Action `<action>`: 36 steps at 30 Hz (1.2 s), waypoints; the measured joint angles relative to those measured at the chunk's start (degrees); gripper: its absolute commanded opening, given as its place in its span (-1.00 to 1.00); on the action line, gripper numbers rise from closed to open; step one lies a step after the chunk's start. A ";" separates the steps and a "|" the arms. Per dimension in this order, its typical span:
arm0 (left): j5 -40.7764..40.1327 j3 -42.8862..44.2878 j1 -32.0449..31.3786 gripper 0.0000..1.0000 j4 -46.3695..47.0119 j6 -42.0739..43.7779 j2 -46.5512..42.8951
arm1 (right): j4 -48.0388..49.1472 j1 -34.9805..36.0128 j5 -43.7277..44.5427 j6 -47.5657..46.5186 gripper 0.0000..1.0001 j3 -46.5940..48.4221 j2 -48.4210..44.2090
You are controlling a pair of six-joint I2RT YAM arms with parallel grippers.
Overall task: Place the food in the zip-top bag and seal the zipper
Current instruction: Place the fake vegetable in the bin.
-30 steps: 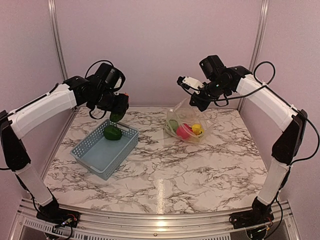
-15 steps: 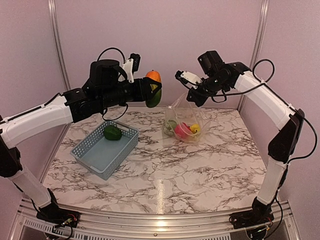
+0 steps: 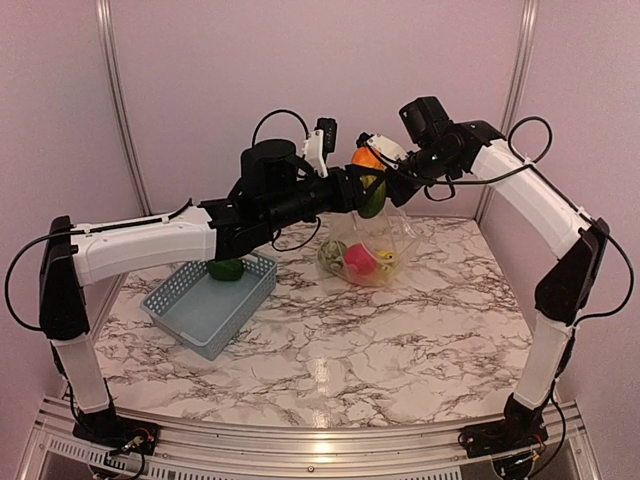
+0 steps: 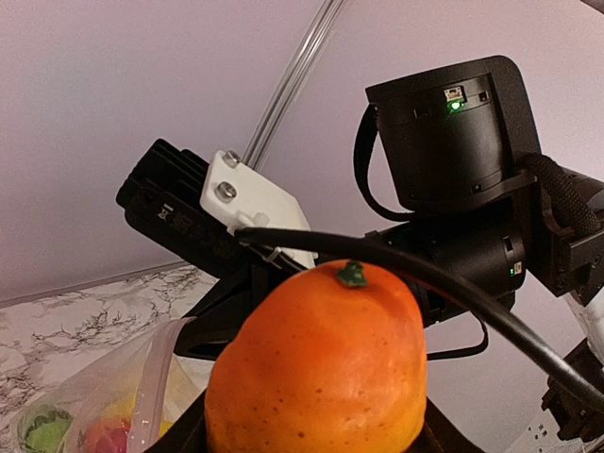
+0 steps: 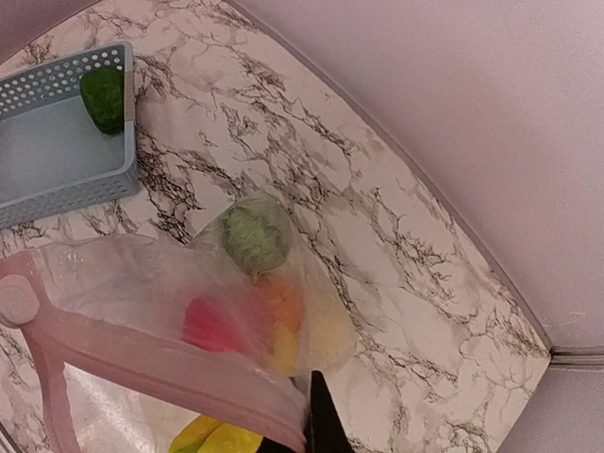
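Two left jaws around green-orange piece (image 4: 316,373)

No legible text, label, brand or number anywhere

Left wrist view: the green-orange fruit (image 4: 316,368), cut off at 6 o'clock, hides the fingers of the left pincer (image 3: 368,186). Right wrist view: basket (image 5: 75,193) and zip-top bag (image 5: 142,278) clipped at 9 o'clock.

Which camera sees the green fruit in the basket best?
The right wrist view: the green fruit lies in plain sight in a corner of the basket. The top view shows it small, partly behind the left arm. The left wrist view misses it.
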 measured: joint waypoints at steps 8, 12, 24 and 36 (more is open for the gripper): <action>-7.10 0.20 -1.20 -0.25 7.54 1.51 4.24 | 0.17 -2.08 0.20 1.49 -1.00 0.00 0.04; -13.05 0.11 -2.40 -0.27 10.97 1.73 5.86 | 0.35 -2.47 0.20 2.54 -1.00 0.00 0.04; -18.99 -12.20 -3.13 -0.27 14.69 2.36 -0.37 | 1.40 -4.85 3.54 0.96 -1.00 -0.31 0.02; -20.72 -15.82 -3.23 -0.27 16.52 2.78 -10.36 | 3.37 -11.43 11.96 2.51 -1.00 9.16 2.75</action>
